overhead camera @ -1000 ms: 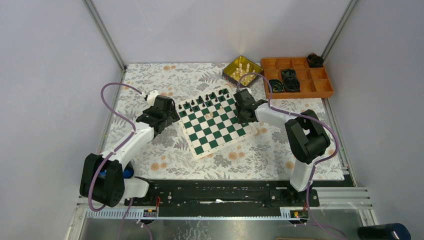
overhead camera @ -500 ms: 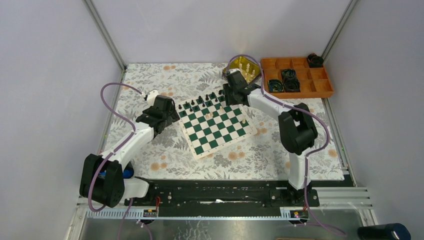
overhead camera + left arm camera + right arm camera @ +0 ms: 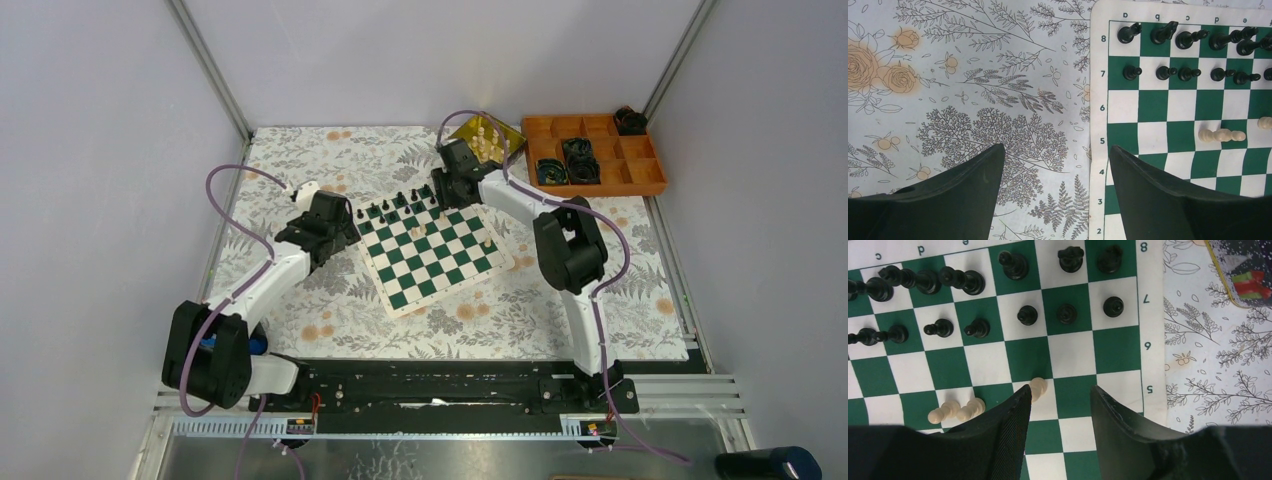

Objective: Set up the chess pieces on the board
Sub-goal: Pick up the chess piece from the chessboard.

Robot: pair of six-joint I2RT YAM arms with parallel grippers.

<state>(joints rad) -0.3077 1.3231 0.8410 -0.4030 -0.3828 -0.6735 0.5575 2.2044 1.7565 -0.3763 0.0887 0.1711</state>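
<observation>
Right claw (image 3: 1060, 390) spread, over board (image 3: 1118, 347) (apparently near cream pawn (image 3: 1037, 388))

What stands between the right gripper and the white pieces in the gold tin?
Nothing visible. The right gripper hangs open over the board's corner; only border and tablecloth lie toward the gold tin holding the white pieces. The black pawns stand beside that path.

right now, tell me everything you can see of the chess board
The board is a thin flat mat of dark green and white checks, its cream border printed with letters and numbers. It lies askew on the floral cloth. Black pieces line rows 7 and 8; a few cream pieces sit mid-board.
</observation>
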